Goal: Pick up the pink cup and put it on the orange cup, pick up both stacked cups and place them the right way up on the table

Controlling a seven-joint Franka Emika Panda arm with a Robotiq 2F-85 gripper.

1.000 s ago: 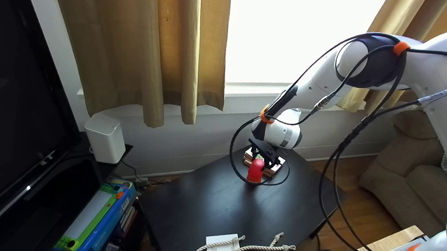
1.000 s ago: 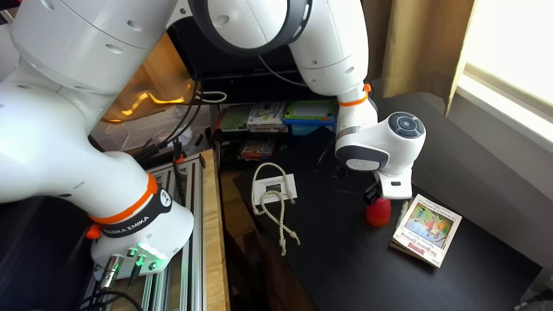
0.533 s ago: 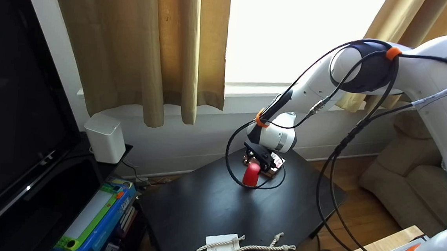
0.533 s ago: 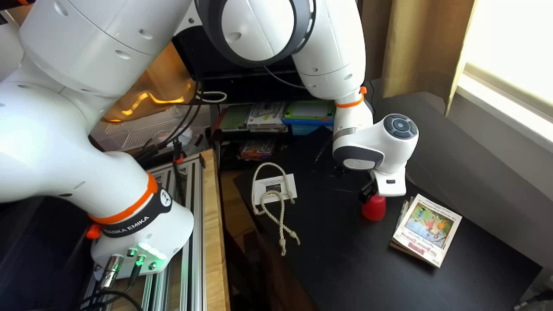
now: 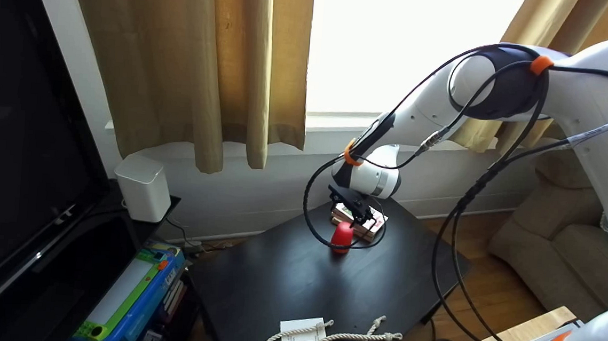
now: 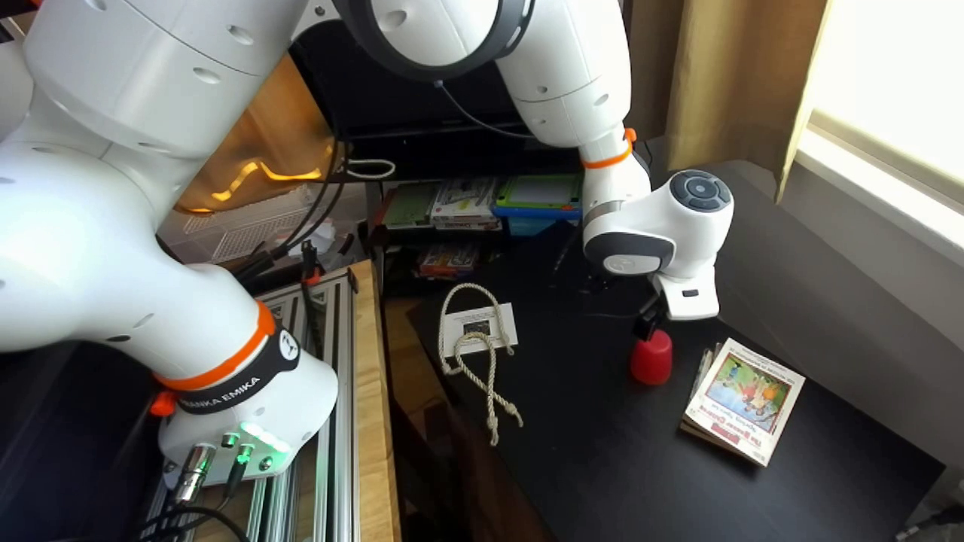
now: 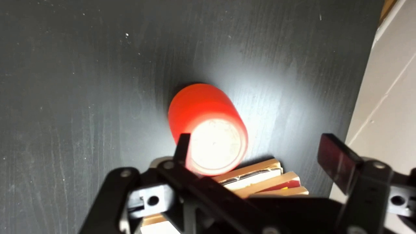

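Hand [image 7: 258, 151] spread wide, released; at its ten o'clock in the wrist view, the pink cup [image 7: 209, 125], upside down on the dark table [image 7: 81, 97]; from the cup, in an exterior view, sofa [image 5: 548, 230] at three, rope [image 5: 348, 336] at six, white box [image 5: 144, 197] at nine.

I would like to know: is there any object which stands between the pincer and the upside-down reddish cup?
Nothing visible does. In the wrist view, no object shows between the open pincer and the reddish cup. In an exterior view, the stacked books lie beside the cup, apart from it.
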